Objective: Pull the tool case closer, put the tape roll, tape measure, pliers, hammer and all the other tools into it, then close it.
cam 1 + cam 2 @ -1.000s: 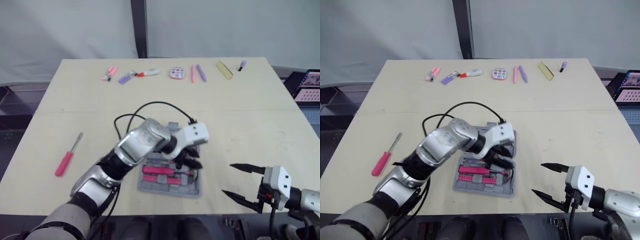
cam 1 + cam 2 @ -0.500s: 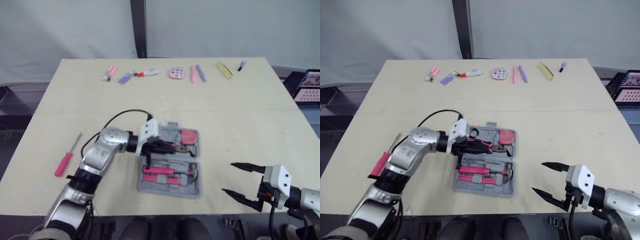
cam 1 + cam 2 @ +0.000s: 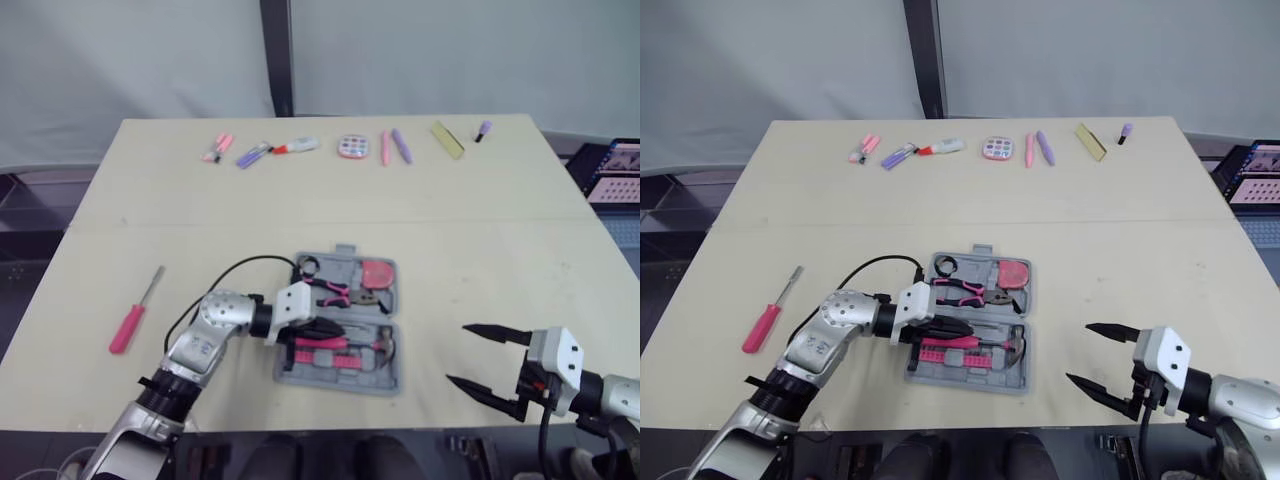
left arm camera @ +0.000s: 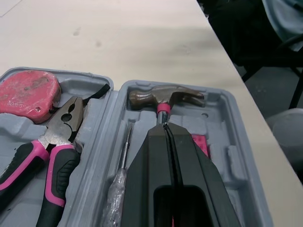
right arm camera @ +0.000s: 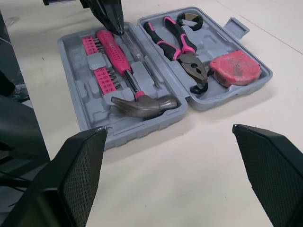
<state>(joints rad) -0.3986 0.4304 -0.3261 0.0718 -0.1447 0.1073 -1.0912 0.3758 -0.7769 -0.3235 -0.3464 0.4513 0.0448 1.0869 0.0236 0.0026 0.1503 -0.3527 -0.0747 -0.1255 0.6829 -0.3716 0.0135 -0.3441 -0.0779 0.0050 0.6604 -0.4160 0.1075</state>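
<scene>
The right gripper (image 3: 457,353) is nearest, at the table's (image 3: 500,250) near right corner. Its two fingers are spread wide with nothing between them. It is well apart from the case (image 4: 227,156), to the case's right.

The case lies open and flat near the table's front edge, a little left of centre. The left gripper (image 4: 166,132) reaches in from the left over the near half. Its fingers are pressed flat together with nothing seen between them, and they lie along the hammer's pink handle. Whether they touch the handle I cannot tell.

The hammer (image 5: 144,105) lies in the near half with its head at the right end. Just beyond the handle lies a thin screwdriver (image 4: 124,151) with a clear grip. Pink bits (image 5: 106,78) sit in slots on the handle's near side.

The far half holds the pliers (image 4: 61,127), their pink-and-black handles pointing left and their nose beside the red tape measure (image 4: 28,90) at the right end. A black tape roll (image 3: 308,266) sits in the far left corner of that half.

A pink screwdriver (image 3: 130,325) lies on the table well to the left, outside the case.

A loose row runs along the far edge: pink markers (image 3: 217,147), a purple marker (image 3: 253,154), a red-and-white marker (image 3: 298,146), a round palette (image 3: 352,147), a pink pen (image 3: 386,148), a purple pen (image 3: 402,145), a yellow block (image 3: 448,139) and a small purple piece (image 3: 484,130).
</scene>
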